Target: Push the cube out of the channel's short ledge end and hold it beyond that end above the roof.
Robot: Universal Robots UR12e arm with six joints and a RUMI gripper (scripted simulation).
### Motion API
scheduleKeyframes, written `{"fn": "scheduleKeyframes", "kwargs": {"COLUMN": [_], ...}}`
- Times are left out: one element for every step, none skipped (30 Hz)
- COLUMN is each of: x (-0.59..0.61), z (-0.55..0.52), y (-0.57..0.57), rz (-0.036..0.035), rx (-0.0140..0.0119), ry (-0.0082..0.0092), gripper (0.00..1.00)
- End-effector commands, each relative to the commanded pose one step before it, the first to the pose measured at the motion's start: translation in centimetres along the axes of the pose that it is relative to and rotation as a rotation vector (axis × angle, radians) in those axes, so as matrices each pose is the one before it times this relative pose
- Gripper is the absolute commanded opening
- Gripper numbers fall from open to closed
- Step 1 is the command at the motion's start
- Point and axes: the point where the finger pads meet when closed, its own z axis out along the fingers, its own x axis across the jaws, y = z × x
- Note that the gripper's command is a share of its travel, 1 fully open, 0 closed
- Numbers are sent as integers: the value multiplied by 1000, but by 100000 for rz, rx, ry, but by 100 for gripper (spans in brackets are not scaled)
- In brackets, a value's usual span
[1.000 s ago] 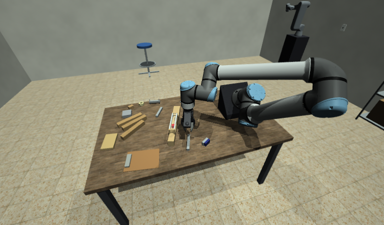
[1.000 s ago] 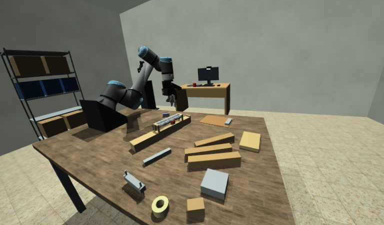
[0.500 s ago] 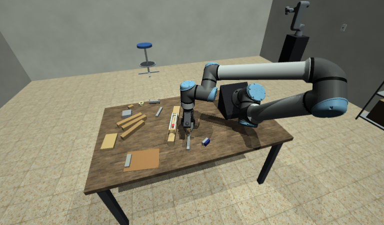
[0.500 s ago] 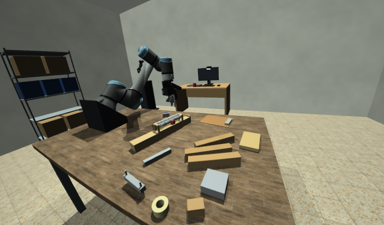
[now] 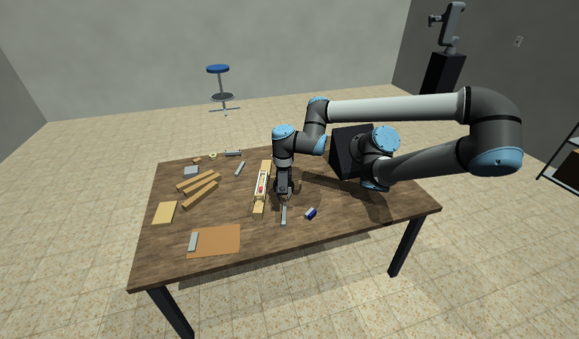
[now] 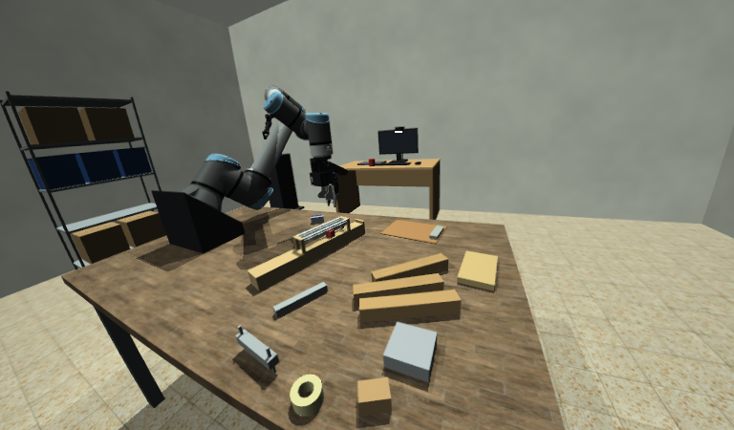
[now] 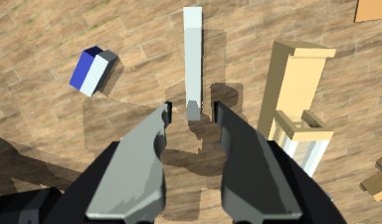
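Note:
The red cube (image 5: 260,189) (image 6: 330,233) sits inside the roofed channel, nearer the short-ledge end. The channel's end frame (image 7: 318,134) shows in the wrist view, but the cube does not. The short ledge (image 7: 304,80) (image 5: 258,212) ends in a raised lip (image 7: 313,53). A long light-grey bar (image 7: 193,60) (image 5: 283,217) lies on the table beside the channel, roughly parallel to it. My gripper (image 7: 192,103) (image 5: 284,198) (image 6: 328,203) is partly open and empty, pointing down above the bar's near end. In the wrist view that end shows between the fingertips, with a gap on each side.
A blue-and-white block (image 7: 92,72) (image 5: 310,213) lies on the bar's other side. Beyond the channel are another grey bar (image 6: 300,299), wooden beams (image 6: 409,308), a grey block (image 6: 410,350) and a tape ring (image 6: 298,401). An orange sheet (image 5: 222,239) lies near the front edge.

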Motion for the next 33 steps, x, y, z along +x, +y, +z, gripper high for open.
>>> {"fn": "scheduleKeyframes", "kwargs": {"x": [88,-2,0,-1,-1,0,-1,0,0,0,0,0,-1,0,0,0,0,0,0,0,0,0,0,0,0,0,0,0,0,0,0,0,0], "z": [2739,715,697,661,606,535,453,0,0,364,271,182,103,42,6,3,22,52,90,130,168,201,226,241,0,0,246,240,224,199,165,128,88], "y": [-1,3,4,3,3,3,2,0,0,2,1,1,0,0,0,0,0,0,0,0,0,0,0,0,0,0,0,0,0,0,0,0,0], "rz": [-15,0,0,0,0,0,0,0,0,0,0,0,0,0,0,0,0,0,0,0,0,0,0,0,0,0,0,0,0,0,0,0,0], "rx": [-18,0,0,0,0,0,0,0,0,0,0,0,0,0,0,0,0,0,0,0,0,0,0,0,0,0,0,0,0,0,0,0,0], "ry": [139,0,0,0,0,0,0,0,0,0,0,0,0,0,0,0,0,0,0,0,0,0,0,0,0,0,0,0,0,0,0,0,0], "gripper": [22,22,22,22,22,22,22,22,22,22,22,22,22,22,22,22,22,22,22,22,22,22,22,22,22,22,22,22,22,22,22,22,22]}}
